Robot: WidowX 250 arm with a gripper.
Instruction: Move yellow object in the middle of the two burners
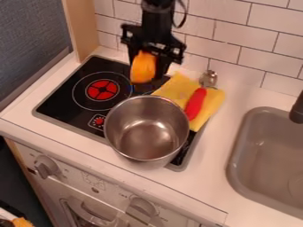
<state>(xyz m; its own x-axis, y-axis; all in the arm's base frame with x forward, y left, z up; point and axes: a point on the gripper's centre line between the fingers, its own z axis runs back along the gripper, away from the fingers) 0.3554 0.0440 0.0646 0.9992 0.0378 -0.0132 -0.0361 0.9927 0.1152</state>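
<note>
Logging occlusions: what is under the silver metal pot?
Flat black stovetop shows either side of the silver metal pot; whether a burner sits directly beneath is hidden by it.

The black arm (157, 17) hangs, end effector (148, 72) pointing down.

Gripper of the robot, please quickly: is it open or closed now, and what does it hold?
Gripper: closed on the orange-yellow object, held up over the back of the stove.
</note>
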